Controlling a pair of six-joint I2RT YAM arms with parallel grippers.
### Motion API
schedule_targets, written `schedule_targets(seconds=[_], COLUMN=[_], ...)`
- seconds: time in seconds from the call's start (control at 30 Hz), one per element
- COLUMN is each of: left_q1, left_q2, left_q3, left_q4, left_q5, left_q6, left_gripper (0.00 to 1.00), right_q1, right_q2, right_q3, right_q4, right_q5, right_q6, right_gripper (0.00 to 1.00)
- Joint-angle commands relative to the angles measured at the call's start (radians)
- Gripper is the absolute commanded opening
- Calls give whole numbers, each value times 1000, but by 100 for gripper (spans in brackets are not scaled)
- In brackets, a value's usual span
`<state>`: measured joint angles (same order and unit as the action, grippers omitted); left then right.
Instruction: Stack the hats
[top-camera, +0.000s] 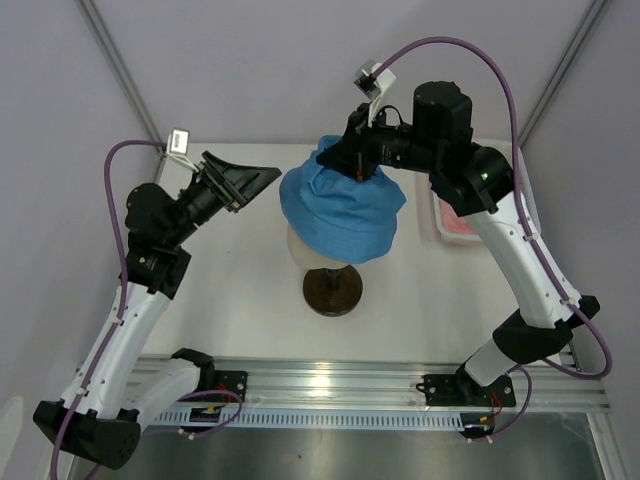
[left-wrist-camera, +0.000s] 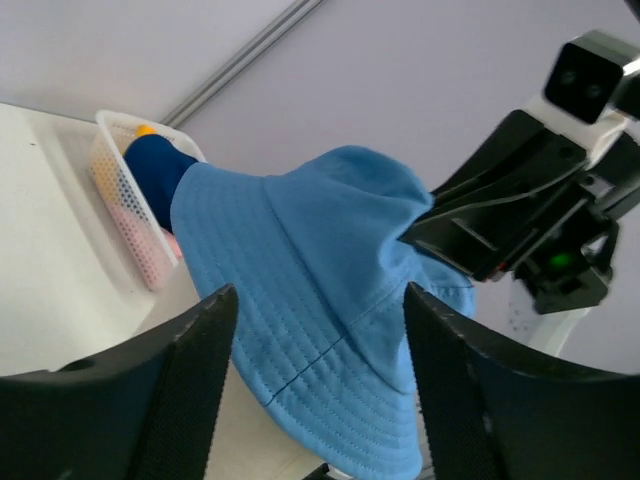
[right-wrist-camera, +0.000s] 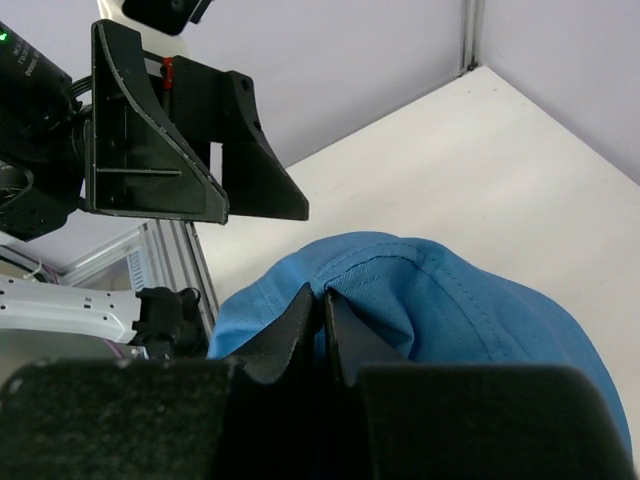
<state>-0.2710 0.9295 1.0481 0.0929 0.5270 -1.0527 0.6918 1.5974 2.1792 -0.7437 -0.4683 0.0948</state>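
Progress: one of four placed. The light blue hat (top-camera: 340, 215) sits on the mannequin head (top-camera: 303, 250) at the middle of the desk (top-camera: 220, 290), crown bunched, brim drooping. Right tool (right-wrist-camera: 322, 305) is pinched on a crown fold. Left tool (top-camera: 255, 180) is apart and empty, just beside the brim. Left to do: navy hat (left-wrist-camera: 160, 175), yellow hat (left-wrist-camera: 146, 130) and, probably, pink hat (left-wrist-camera: 150, 250) lie in the basket (left-wrist-camera: 110, 125).

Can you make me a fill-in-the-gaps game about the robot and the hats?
The hat on the mannequin head is light ____.
The ____ end effector pinches that hat's top.
The left end effector has its jaws ____.
The navy hat sits inside a white ____.
Missing words: blue, right, open, basket.
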Motion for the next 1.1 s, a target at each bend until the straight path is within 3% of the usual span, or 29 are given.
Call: schedule_targets(seconds=[0.0, 0.07, 0.13, 0.27, 0.67, 0.87, 0.93, 0.97, 1.0, 1.03, 1.07], left_q1=[-10, -20, -27, -46, -120, -169, -183, -185, -185, -186, -185], left_q2=[-12, -18, -20, -53, -66, -8, -1, 2, 8, 9, 9], left_q3=[-28, -27, 1, -19, -60, -34, -31, -28, -22, -22, -22], left_q4=[112, 93, 39, -56, -101, -18, -13, -12, -18, -28, -35], left_q5=[-2, -15, -33, -123, -220, -191, -203, -206, -208, -220, -232], left_q6=[-108, -122, -99, -95, -154, -184, -181, -178, -175, -175, -171], left_gripper=[68, 68, 75, 78, 71, 47, 32, 24, 2, 1, 1], right_q1=[-18, -20, -21, -23, -26, -31, -29, -31, -34, -41, -49], right_q2=[-65, -80, -82, -108, -168, -175, -177, -178, -180, -185, -188], right_q3=[-91, -111, -117, -139, -236, -256, -260, -260, -265, -268, -271], right_q4=[142, 156, 158, 167, 208, 216, 213, 211, 211, 208, 208], right_q5=[-59, -59, -58, -36, 10, 19, 26, 30, 37, 36, 27], right_q6=[22, 19, 19, 17, 26, 25, 23, 20, 20, 25, 34], right_gripper=[10, 10, 10, 10, 10, 11, 11, 14, 17, 23, 38])
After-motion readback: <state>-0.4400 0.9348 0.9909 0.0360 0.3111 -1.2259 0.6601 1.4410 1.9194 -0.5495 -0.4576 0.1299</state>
